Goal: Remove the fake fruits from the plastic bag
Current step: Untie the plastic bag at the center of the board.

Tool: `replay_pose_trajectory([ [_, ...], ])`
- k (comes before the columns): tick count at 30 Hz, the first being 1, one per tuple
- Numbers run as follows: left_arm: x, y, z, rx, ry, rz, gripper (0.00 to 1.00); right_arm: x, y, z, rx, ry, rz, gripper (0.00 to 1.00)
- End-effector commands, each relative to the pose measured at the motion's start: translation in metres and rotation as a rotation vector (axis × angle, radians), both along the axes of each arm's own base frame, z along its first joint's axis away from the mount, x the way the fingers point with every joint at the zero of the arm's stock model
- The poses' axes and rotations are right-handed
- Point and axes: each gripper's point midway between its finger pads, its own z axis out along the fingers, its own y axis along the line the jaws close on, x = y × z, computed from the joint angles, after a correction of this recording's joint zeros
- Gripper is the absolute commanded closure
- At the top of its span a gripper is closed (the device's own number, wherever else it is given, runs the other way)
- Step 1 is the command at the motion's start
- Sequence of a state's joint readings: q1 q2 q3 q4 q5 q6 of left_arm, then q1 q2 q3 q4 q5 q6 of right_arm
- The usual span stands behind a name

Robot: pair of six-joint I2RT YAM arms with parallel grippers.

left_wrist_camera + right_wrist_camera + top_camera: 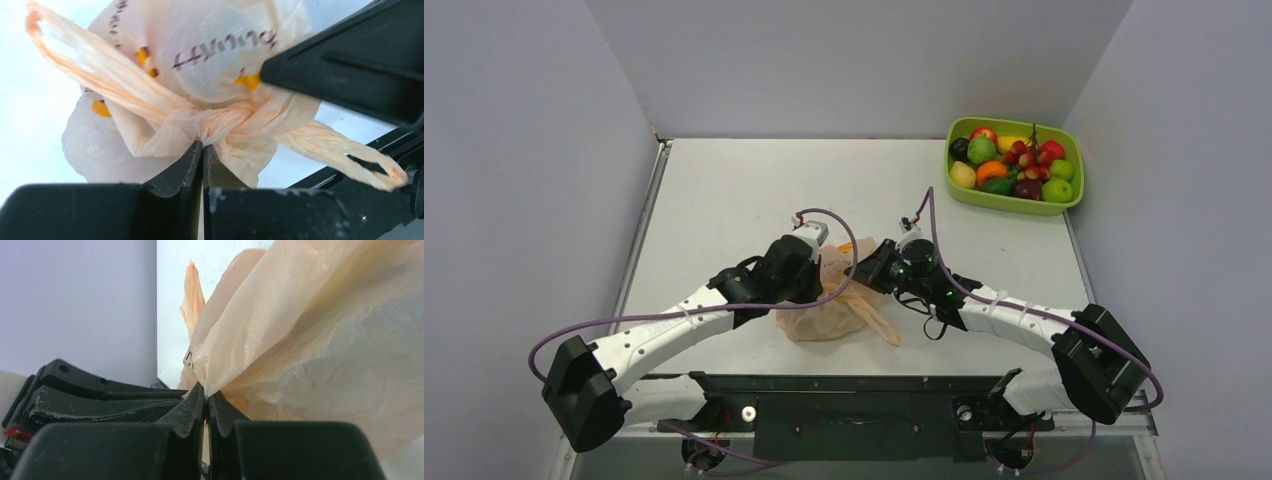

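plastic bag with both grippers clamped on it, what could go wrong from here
1. The left gripper pinches thin film right at the knot of the plastic bag; pulling could tighten the knot or tear the film.
2. The right gripper holds only a thin fold, which may slip out.

1. You have a pale grey table (724, 190) running from the near edge to the back wall.
2. A green tray (1009, 204) sits at your table's far right corner, close to the right wall.
3. A metal strip (646, 220) runs along the table's left edge.
4. Plain grey walls (854, 60) close you in on the left, back and right.
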State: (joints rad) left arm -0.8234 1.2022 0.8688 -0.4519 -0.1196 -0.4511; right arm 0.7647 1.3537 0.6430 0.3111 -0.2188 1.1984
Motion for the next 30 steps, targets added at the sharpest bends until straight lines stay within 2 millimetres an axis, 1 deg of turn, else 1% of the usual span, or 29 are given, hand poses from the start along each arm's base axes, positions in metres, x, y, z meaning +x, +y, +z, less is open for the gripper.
replay_pose_trajectory([
  [1, 0.005, 0.020, 0.014, -0.016, -0.060, 0.122, 1.00, 0.022, -0.030, 0.019, -0.053, -0.077, -0.061, 1.00],
  [2, 0.002, 0.023, 0.014, -0.022, -0.063, 0.130, 1.00, 0.024, -0.033, 0.020, -0.065, -0.081, -0.059, 1.00],
  [3, 0.002, 0.026, 0.015, -0.026, -0.063, 0.141, 1.00, 0.029, -0.045, 0.017, -0.106, -0.084, -0.068, 1.00],
  [4, -0.001, 0.028, 0.015, -0.034, -0.066, 0.145, 1.00, 0.031, -0.050, 0.015, -0.128, -0.087, -0.063, 1.00],
  [5, -0.002, 0.029, 0.015, -0.045, -0.066, 0.152, 1.00, 0.035, -0.062, 0.009, -0.188, -0.090, -0.063, 1.00],
  [6, -0.004, 0.031, 0.014, -0.054, -0.067, 0.157, 1.00, 0.037, -0.068, 0.007, -0.215, -0.091, -0.060, 1.00],
  [7, -0.006, 0.031, 0.014, -0.066, -0.064, 0.165, 1.00, 0.038, -0.081, 0.000, -0.279, -0.079, -0.054, 1.00],
  [9, -0.011, 0.032, 0.011, -0.089, -0.049, 0.163, 1.00, 0.038, -0.090, -0.001, -0.350, -0.086, -0.020, 1.00],
  [10, -0.012, 0.030, 0.014, -0.111, -0.054, 0.160, 1.00, 0.037, -0.092, -0.001, -0.374, -0.090, -0.010, 1.00],
  [12, -0.014, 0.025, 0.015, -0.151, -0.050, 0.150, 1.00, 0.032, -0.093, 0.001, -0.422, -0.110, 0.033, 1.00],
  [13, -0.016, 0.024, 0.013, -0.162, -0.041, 0.147, 1.00, 0.028, -0.091, 0.004, -0.441, -0.126, 0.056, 1.00],
  [14, -0.015, 0.021, 0.015, -0.180, -0.043, 0.149, 1.00, 0.025, -0.094, 0.003, -0.475, -0.129, 0.059, 0.98],
  [15, -0.015, 0.021, 0.014, -0.183, -0.041, 0.149, 1.00, 0.025, -0.095, 0.008, -0.490, -0.141, 0.054, 0.94],
  [16, -0.015, 0.020, 0.015, -0.190, -0.040, 0.152, 1.00, 0.020, -0.098, 0.008, -0.528, -0.147, 0.049, 0.88],
  [17, -0.015, 0.020, 0.015, -0.193, -0.040, 0.152, 1.00, 0.020, -0.098, 0.015, -0.540, -0.164, 0.042, 0.84],
  [18, -0.015, 0.020, 0.016, -0.196, -0.039, 0.152, 1.00, 0.016, -0.103, 0.017, -0.582, -0.180, 0.035, 0.77],
  [19, -0.015, 0.020, 0.017, -0.199, -0.040, 0.153, 1.00, 0.017, -0.107, 0.024, -0.610, -0.199, 0.017, 0.72],
  [20, -0.015, 0.019, 0.018, -0.202, -0.042, 0.153, 1.00, 0.011, -0.115, 0.026, -0.659, -0.211, 0.022, 0.64],
  [21, -0.015, 0.018, 0.018, -0.203, -0.042, 0.150, 1.00, 0.015, -0.126, 0.032, -0.713, -0.232, -0.027, 0.60],
  [22, -0.015, 0.018, 0.018, -0.203, -0.043, 0.148, 1.00, 0.009, -0.133, 0.034, -0.756, -0.240, -0.022, 0.53],
  [23, -0.015, 0.017, 0.019, -0.205, -0.042, 0.145, 1.00, 0.010, -0.139, 0.039, -0.781, -0.251, -0.046, 0.50],
  [24, -0.015, 0.016, 0.020, -0.207, -0.040, 0.142, 1.00, 0.005, -0.143, 0.042, -0.789, -0.258, -0.040, 0.46],
  [26, -0.016, 0.014, 0.022, -0.217, -0.036, 0.132, 1.00, -0.002, -0.141, 0.051, -0.758, -0.268, -0.035, 0.42],
  [27, -0.016, 0.013, 0.022, -0.221, -0.034, 0.127, 1.00, -0.007, -0.137, 0.053, -0.731, -0.268, -0.021, 0.40],
  [29, -0.016, 0.011, 0.024, -0.231, -0.033, 0.125, 1.00, -0.016, -0.123, 0.058, -0.651, -0.275, 0.002, 0.38],
  [30, -0.016, 0.009, 0.026, -0.241, -0.036, 0.124, 1.00, -0.021, -0.111, 0.061, -0.595, -0.277, 0.006, 0.38],
])
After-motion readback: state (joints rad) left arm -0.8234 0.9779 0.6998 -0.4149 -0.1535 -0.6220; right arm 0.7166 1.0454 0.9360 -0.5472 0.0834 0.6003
